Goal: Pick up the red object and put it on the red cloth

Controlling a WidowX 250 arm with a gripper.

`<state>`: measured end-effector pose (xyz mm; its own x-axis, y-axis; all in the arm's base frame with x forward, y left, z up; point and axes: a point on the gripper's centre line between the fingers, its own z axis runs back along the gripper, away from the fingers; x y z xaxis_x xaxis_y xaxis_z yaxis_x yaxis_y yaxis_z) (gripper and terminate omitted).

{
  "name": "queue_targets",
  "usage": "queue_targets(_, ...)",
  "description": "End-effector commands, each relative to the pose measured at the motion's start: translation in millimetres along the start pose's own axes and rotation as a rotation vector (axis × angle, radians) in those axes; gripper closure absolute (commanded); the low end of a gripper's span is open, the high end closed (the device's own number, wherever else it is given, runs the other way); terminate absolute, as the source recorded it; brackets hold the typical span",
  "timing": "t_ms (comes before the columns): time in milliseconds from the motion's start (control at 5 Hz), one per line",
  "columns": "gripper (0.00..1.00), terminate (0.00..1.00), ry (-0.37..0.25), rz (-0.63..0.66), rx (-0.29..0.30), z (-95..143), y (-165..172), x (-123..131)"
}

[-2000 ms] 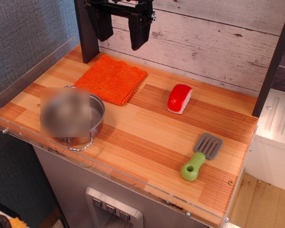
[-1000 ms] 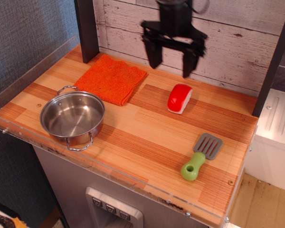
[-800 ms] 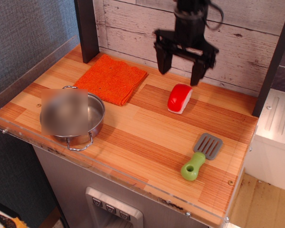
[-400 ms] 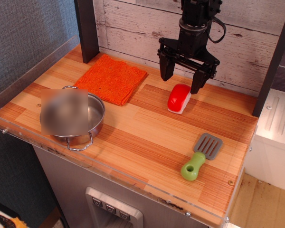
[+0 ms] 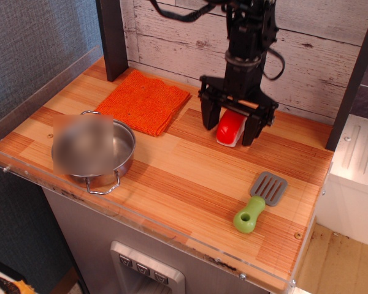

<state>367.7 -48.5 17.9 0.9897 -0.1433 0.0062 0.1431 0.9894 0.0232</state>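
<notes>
Half a second on, dropped with open gripper (image 5: 228, 129) astride the red sushi block (image 5: 231, 129), red cloth (image 5: 143, 101) leftward, ready to clamp.

We see a surface (image 5: 190, 177) of striped wood with a smooth, faintly satin finish, edged by clear plastic. The red cloth (image 5: 143, 101) is woven and rough, quite matt. The red object (image 5: 232, 127) looks like glossy plastic, red over white. The end effector (image 5: 229, 127) is matt black. The pot (image 5: 113, 160) is shiny polished metal. The spatula (image 5: 260, 201) pairs a matt grey head with a smooth green handle. Behind, the wall boards (image 5: 319, 55) look like weathered, whitewashed wood.
</notes>
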Motion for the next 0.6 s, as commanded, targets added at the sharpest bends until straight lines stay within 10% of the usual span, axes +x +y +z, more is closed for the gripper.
queue_targets(0,1.0,0.0,-0.063,-0.043,0.029,11,-2,7)
queue_targets(400,1.0,0.0,-0.117,-0.05,0.021,34,6,15)
